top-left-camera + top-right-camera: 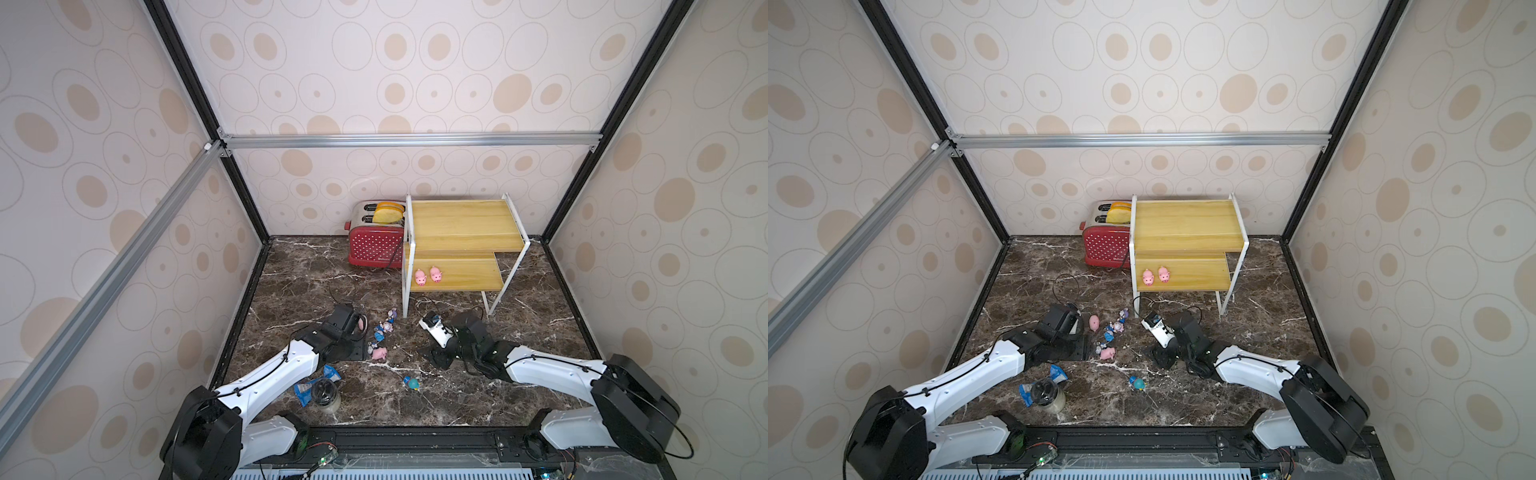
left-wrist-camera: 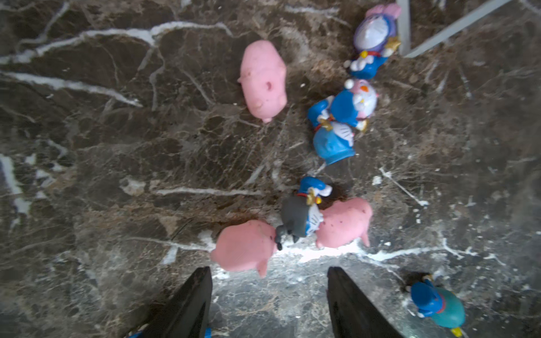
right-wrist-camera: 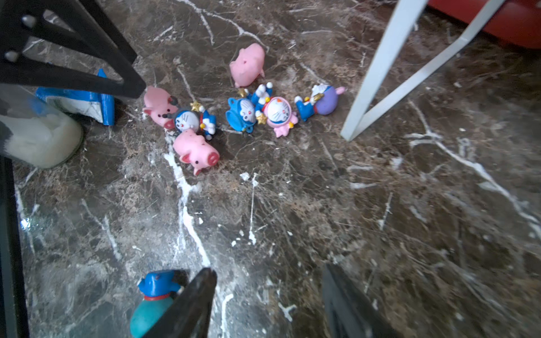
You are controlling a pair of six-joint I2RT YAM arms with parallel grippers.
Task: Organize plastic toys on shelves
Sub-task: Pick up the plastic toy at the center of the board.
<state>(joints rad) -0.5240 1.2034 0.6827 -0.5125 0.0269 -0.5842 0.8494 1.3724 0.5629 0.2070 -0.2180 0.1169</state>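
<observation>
Plainly, the plastic toys come in two kinds: small glossy pink pigs with round snouts, and tiny big-headed cartoon figurines in blue and white.

There are five pigs. Two, one pig (image 1: 420, 277) beside another pig (image 1: 435, 274), stand at the left end of the lower yellow wooden board (image 1: 469, 276) of the two-tier white-framed shelves (image 1: 461, 220), right of centre in both top views. The other three are on the dark marble-patterned table (image 1: 540, 332): a lone pig (image 2: 263, 79), and a pair of pigs (image 2: 244, 248) flanking and touching a grey-hatted figurine (image 2: 300, 218).

There are five figurines, all lying on the table. The grey-hatted one, a blue-hooded figurine (image 2: 332, 142), a pink-hooded figurine (image 2: 355, 104) and a purple-headed figurine (image 2: 374, 35) form a loose line just below mid-frame. A teal-bodied figurine (image 1: 411, 382) lies apart, lower in the frame.

The left gripper (image 2: 269, 272) has its black fingers spread with nothing between them, the tips just short of a pig. The right gripper (image 3: 268, 272) is likewise spread and empty, with the teal-bodied figurine just beside one finger.

The red polka-dot toaster (image 1: 374, 245) has small white lettering low on its front, too small to read.
</observation>
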